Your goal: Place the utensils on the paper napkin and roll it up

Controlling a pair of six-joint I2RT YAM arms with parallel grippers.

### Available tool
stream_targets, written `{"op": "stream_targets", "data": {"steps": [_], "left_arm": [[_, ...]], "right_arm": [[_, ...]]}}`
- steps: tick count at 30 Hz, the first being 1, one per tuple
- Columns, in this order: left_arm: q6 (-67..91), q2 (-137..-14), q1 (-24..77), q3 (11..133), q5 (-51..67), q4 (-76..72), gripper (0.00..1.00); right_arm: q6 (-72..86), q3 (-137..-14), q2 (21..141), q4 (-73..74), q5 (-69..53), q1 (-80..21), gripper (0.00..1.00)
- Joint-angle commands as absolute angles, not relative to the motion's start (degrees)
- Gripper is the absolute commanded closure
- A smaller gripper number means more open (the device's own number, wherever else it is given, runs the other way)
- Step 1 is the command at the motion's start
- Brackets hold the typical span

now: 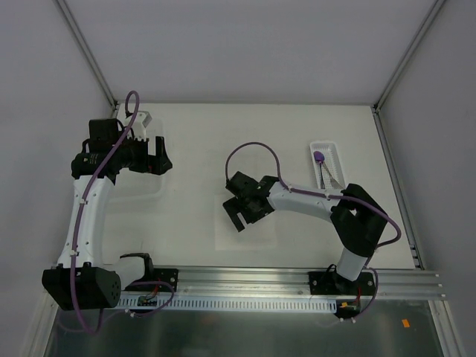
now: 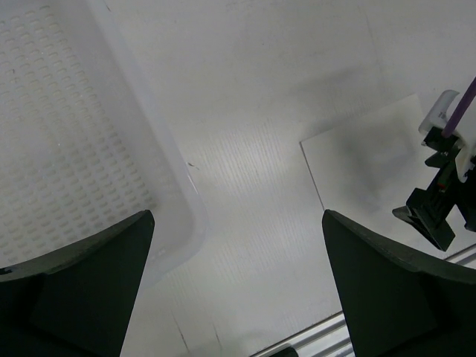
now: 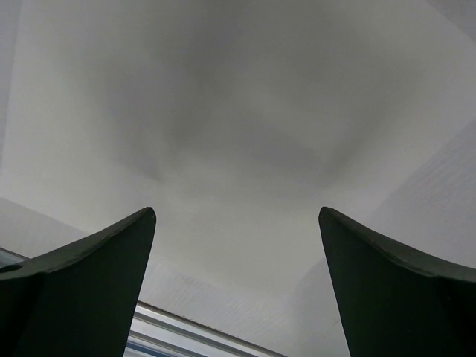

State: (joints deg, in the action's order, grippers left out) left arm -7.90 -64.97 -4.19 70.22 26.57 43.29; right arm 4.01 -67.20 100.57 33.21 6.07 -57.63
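Observation:
The paper napkin (image 1: 260, 223) lies flat on the table, near the front and middle; it also shows in the left wrist view (image 2: 364, 160) and fills most of the right wrist view (image 3: 238, 111). My right gripper (image 1: 242, 213) (image 3: 236, 212) hangs just above the napkin, open and holding nothing. The utensils (image 1: 324, 167) lie in a small white tray (image 1: 336, 152) at the right: one has a rounded purple-looking end, the other is slim and dark. My left gripper (image 1: 158, 155) (image 2: 236, 216) is open and holds nothing, beside a white perforated basket (image 2: 74, 134) at the left.
A metal rail (image 1: 245, 279) runs along the table's front edge, with both arm bases on it. Frame posts rise at the back corners. The right arm's gripper shows at the right edge of the left wrist view.

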Motion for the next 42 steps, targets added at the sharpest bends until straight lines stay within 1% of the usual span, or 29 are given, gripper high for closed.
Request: {"op": "stream_targets", "data": {"steps": [1,3,9,12,15,18,23,26,27,29,30,33,35,39,42], "left_arm": [[-7.12,-64.51,-4.31,69.17,26.46,43.68,0.01],[-7.21,-64.42,-4.31,68.99,26.19,43.59,0.01],[-7.03,-64.60,-4.31,68.99,25.22,43.59,0.01],[-6.86,-64.60,-4.31,69.26,24.70,43.59,0.01],[-6.77,-64.51,-4.31,68.91,24.79,43.59,0.01],[-6.59,-64.42,-4.31,68.82,24.26,43.68,0.01],[-7.47,-63.99,-4.39,68.91,24.52,43.59,0.01],[-8.00,-64.25,-4.31,69.17,25.13,43.59,0.01],[-8.17,-64.60,-4.31,69.26,25.22,43.59,0.01],[-8.79,-64.86,-4.39,69.43,25.14,43.68,0.01],[-8.96,-65.04,-4.31,69.52,25.57,43.59,0.02],[-9.84,-65.56,-4.31,69.70,26.54,43.59,0.01],[-10.37,-65.92,-4.39,69.87,27.07,43.68,0.01],[-11.16,-66.53,-4.39,70.57,27.86,43.59,0.01],[-11.69,-66.45,-4.31,70.93,28.04,43.68,0.01]], "right_arm": [[15.36,-68.91,98.44,35.77,8.70,-57.57,0.04],[19.59,-68.56,98.17,36.03,9.05,-57.74,0.06],[25.30,-67.76,99.66,37.18,10.37,-58.27,0.09],[25.40,-67.76,101.95,37.62,11.77,-58.18,0.08],[21.98,-68.55,105.10,37.44,13.26,-58.18,0.07],[16.80,-69.08,107.74,37.62,14.06,-57.66,0.06],[6.10,-67.07,106.27,35.17,13.89,-55.56,0.05],[0.72,-65.13,103.98,31.92,9.33,-51.87,0.05],[-4.08,-64.34,103.10,30.69,6.97,-50.90,0.05],[-8.33,-62.94,101.17,27.97,4.85,-48.70,0.05],[-12.87,-62.67,100.81,27.43,0.92,-46.26,0.05],[-19.22,-62.58,99.15,26.11,-5.16,-42.90,0.05],[-25.91,-62.31,98.09,24.35,-6.41,-42.37,0.05],[-34.26,-65.38,98.44,25.22,-6.95,-41.92,0.03],[-33.41,-70.64,98.70,27.67,-4.50,-41.92,0.01]]}}
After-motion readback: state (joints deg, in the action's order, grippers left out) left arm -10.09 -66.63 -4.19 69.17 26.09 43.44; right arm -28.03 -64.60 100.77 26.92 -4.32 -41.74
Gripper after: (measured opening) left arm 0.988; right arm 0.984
